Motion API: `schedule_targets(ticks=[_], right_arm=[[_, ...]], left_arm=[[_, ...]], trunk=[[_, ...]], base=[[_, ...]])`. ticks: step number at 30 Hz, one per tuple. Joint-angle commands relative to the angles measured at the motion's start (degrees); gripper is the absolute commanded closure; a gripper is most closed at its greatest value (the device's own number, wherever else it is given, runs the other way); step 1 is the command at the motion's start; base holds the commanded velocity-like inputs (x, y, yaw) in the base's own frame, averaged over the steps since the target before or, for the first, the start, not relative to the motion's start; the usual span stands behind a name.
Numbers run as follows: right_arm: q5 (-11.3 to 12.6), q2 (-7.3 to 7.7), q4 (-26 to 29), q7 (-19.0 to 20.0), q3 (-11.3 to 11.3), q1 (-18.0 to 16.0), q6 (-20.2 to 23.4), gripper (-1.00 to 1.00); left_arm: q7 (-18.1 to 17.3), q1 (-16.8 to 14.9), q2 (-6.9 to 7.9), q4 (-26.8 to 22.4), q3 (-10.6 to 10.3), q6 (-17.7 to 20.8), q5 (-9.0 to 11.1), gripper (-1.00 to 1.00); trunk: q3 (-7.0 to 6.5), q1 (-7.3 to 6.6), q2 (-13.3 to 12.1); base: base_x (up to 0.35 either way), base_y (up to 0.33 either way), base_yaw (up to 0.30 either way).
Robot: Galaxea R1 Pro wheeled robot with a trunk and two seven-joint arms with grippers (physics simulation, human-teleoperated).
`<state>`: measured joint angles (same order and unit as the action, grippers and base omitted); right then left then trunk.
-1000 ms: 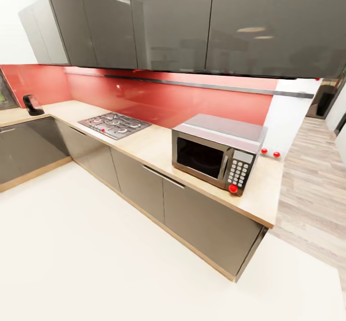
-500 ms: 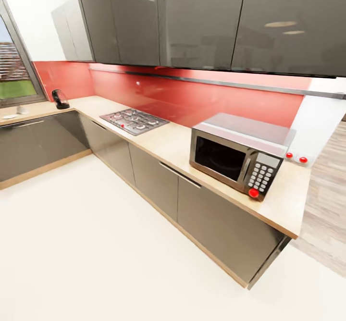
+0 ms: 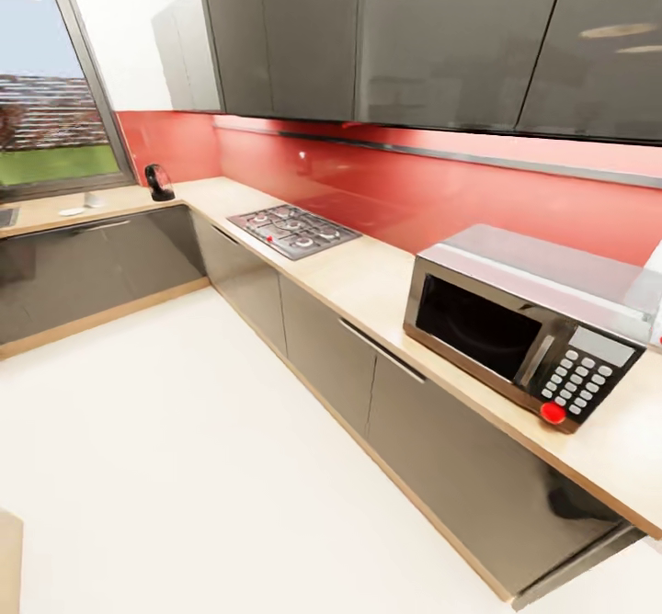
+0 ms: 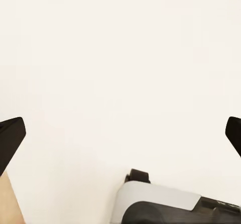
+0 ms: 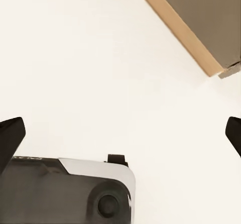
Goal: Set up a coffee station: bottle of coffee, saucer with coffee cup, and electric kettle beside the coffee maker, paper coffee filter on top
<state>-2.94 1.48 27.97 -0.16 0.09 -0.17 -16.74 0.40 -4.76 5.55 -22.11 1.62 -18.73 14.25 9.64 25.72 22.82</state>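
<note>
Wooden countertop [image 3: 368,288] with one microwave [image 3: 529,320], one hob [image 3: 292,230], one coffee maker [image 3: 159,182]; each gripper wide, empty.

The long pale wood-grain surface [image 3: 368,288] looked matt and smooth. Above it, the dark grey upper cabinets [image 3: 368,39] were highly glossy, mirroring ceiling lights, and the red back panel [image 3: 414,191] shone like glass. The lower grey cabinet doors [image 3: 322,347] had a duller sheen. The boxy silver microwave [image 3: 529,324] looked like brushed metal with a dark glossy door. The white floor [image 3: 184,467] appeared smooth and plain.
</note>
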Motion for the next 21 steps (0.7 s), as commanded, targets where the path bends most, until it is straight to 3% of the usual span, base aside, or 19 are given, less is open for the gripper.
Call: schedule_targets(ticks=[1, 11, 21], right_arm=[[-0.3, 0.02, 0.0, 0.0, 0.0, 0.0, -0.1, -1.0], [-0.3, 0.01, 0.0, 0.0, 0.0, 0.0, -0.1, -1.0], [-0.3, 0.01, 0.0, 0.0, 0.0, 0.0, -0.1, -1.0]], left_arm=[[0.0, -0.1, -0.01, 0.1, 0.0, -0.2, 0.2, -1.0], [0.0, -0.1, -0.02, 0.2, 0.0, -0.2, 0.3, -1.0], [0.1, -0.1, 0.01, 0.2, 0.1, -0.1, 0.4, -1.0]], trunk=[[0.16, 0.06, 0.1], [0.71, 0.06, 0.1], [1.25, 0.06, 0.1]], base=[[0.324, 0.0, 0.244], [0.33, 0.02, 0.243], [0.271, 0.229, 0.243]])
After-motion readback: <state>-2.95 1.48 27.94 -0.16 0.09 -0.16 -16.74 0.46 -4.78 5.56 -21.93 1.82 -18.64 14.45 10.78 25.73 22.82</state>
